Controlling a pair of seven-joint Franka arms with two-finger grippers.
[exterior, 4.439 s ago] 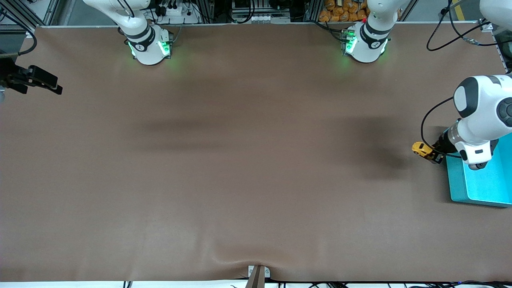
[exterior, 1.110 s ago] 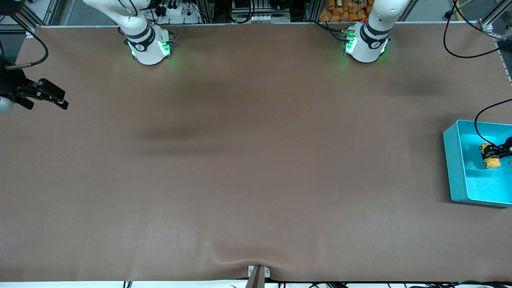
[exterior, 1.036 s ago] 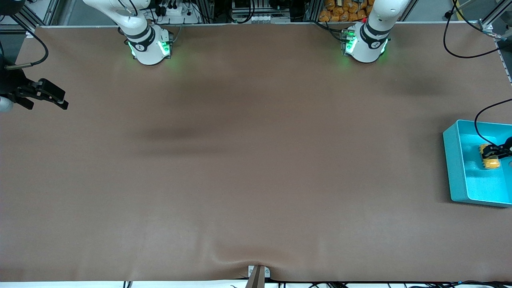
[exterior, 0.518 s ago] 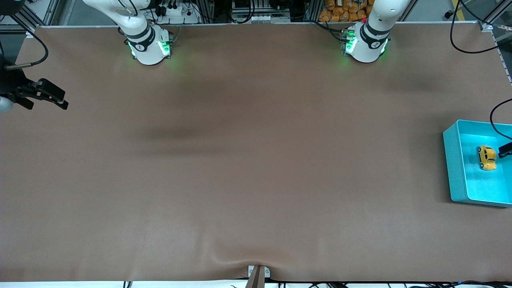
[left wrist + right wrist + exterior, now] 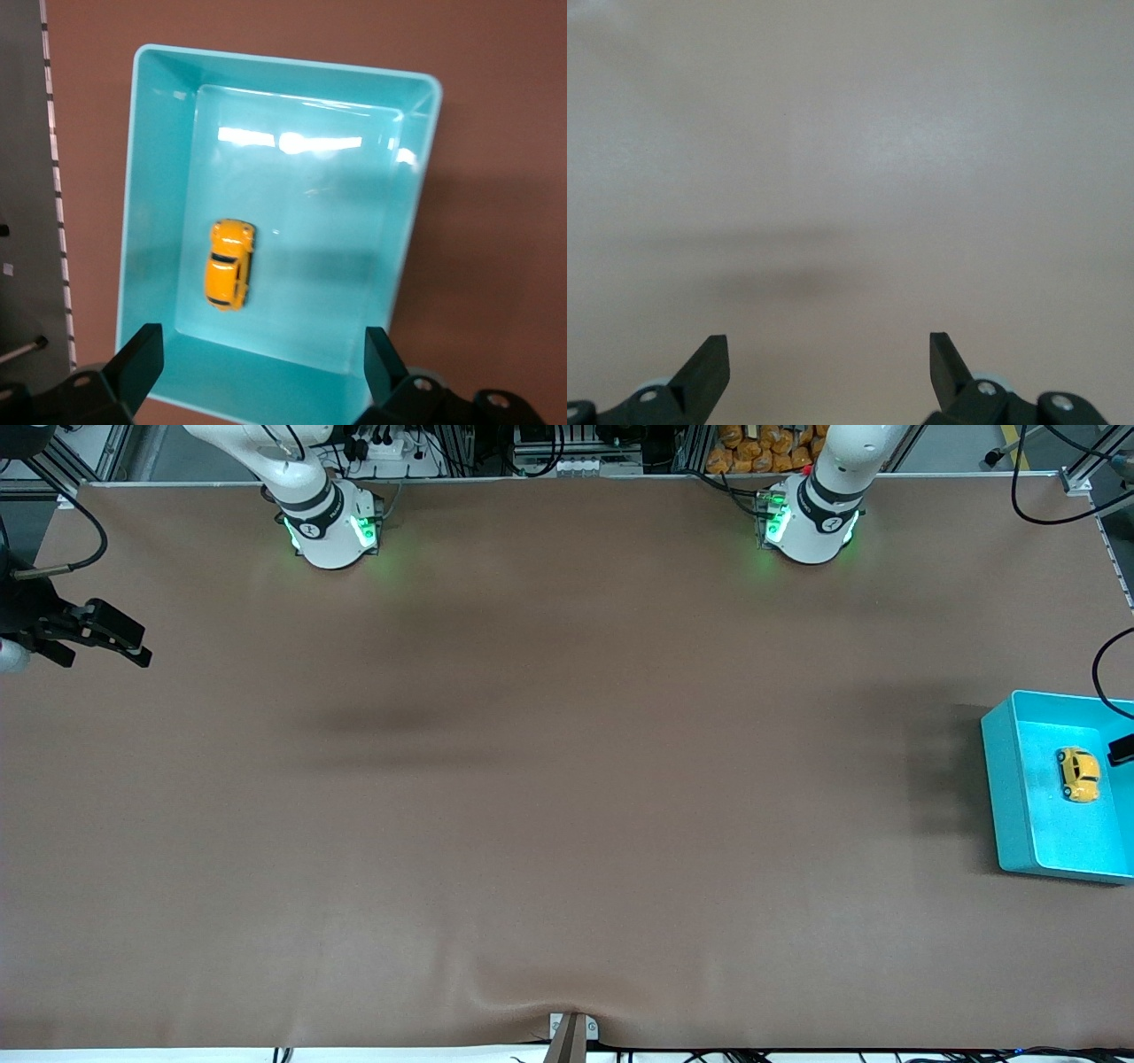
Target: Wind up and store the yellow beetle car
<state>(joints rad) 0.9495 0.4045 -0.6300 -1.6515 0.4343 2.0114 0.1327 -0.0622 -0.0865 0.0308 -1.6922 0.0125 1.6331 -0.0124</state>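
The yellow beetle car (image 5: pixel 1078 773) lies on its wheels on the floor of the turquoise bin (image 5: pixel 1005 779), at the left arm's end of the table. In the left wrist view the car (image 5: pixel 229 264) sits inside the bin (image 5: pixel 283 66), free of any finger. My left gripper (image 5: pixel 263 350) hangs open above the bin with nothing between its fingers. Only one dark fingertip (image 5: pixel 1122 749) of it shows in the front view, at the picture's edge. My right gripper (image 5: pixel 140 646) waits open over the table's right-arm end, and the right wrist view shows this gripper (image 5: pixel 828 350) over bare cloth.
A brown cloth (image 5: pixel 567 779) covers the whole table, with a raised crease (image 5: pixel 532 996) at its edge nearest the front camera. A black cable (image 5: pixel 1101 677) loops above the bin's corner. Both arm bases (image 5: pixel 332 527) (image 5: pixel 811 522) stand along the farthest edge.
My left gripper has opened, let go of the car and drawn up and away from it. The car now rests alone in the bin. The right arm has moved only slightly.
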